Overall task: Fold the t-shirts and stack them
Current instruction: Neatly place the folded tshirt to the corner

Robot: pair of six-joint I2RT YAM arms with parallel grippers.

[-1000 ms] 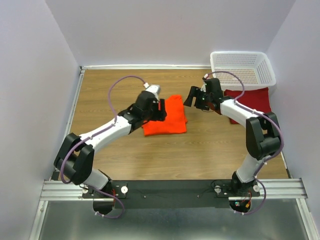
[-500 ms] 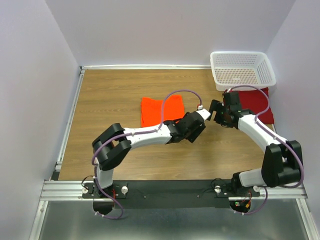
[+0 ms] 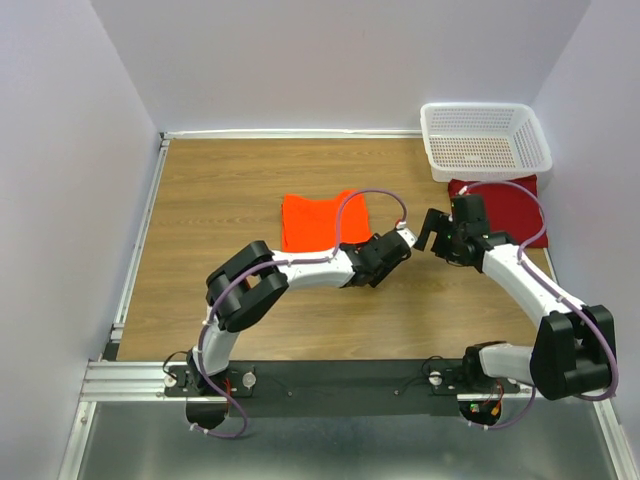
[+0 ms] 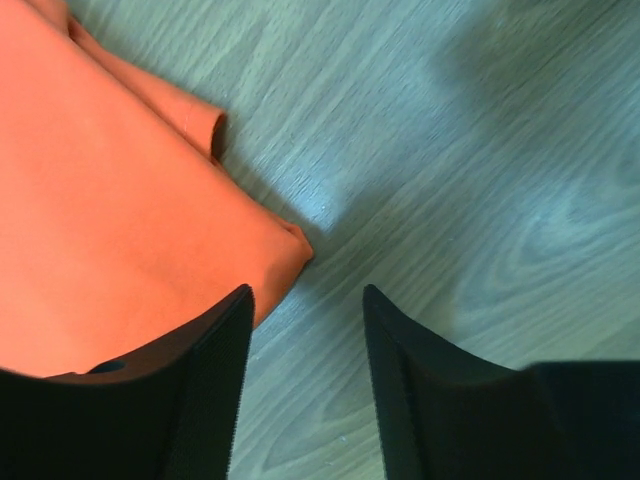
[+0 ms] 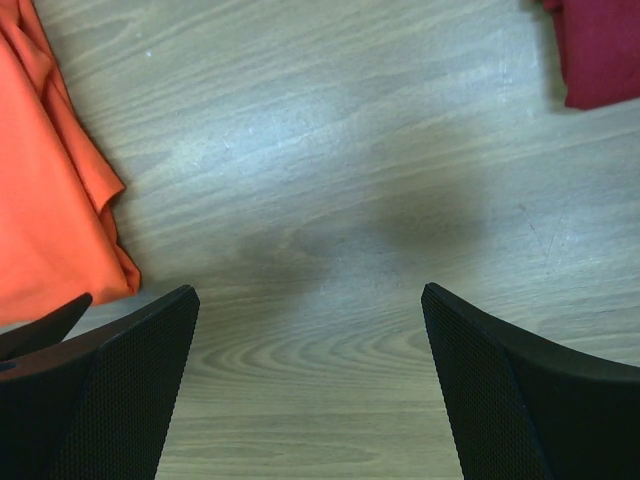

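Moved since earlier: left arm (image 3: pixel 300 268) has been swinging from the far left side of the orange t-shirt (image 3: pixel 315 220) round to its near right corner, while the right arm (image 3: pixel 520 275) has been drawing back rightward with its jaws widening
Left tool: left gripper (image 4: pixel 307 295) is standing partly open and is holding nothing; 1 finger is overlapping the cloth's edge in the wrist view, and I cannot tell whether it is touching
Right tool: right gripper (image 5: pixel 308 292) is gaping fully wide over the bare table (image 3: pixel 220 200), gripping nothing
Orange cloth: orange t-shirt is lying folded and flat near the table's middle, 1 corner poking out just ahead of the left fingertips
Maroon cloth: maroon t-shirt (image 3: pixel 510 205) is sitting as a folded rectangle at the right side, just beside the white basket (image 3: pixel 480 106), on its near side
Key relation: orange t-shirt is lying to the left of both grippers, its longer side seeming to run left to right; left gripper is nearest, right at the corner, while right gripper is hanging between the 2 shirts
Step in hand: left gripper is probably closing in on that corner, for another fold or for carrying the shirt over to the maroon one
Risk: pinching only the top layer is likely to be undoing the fold
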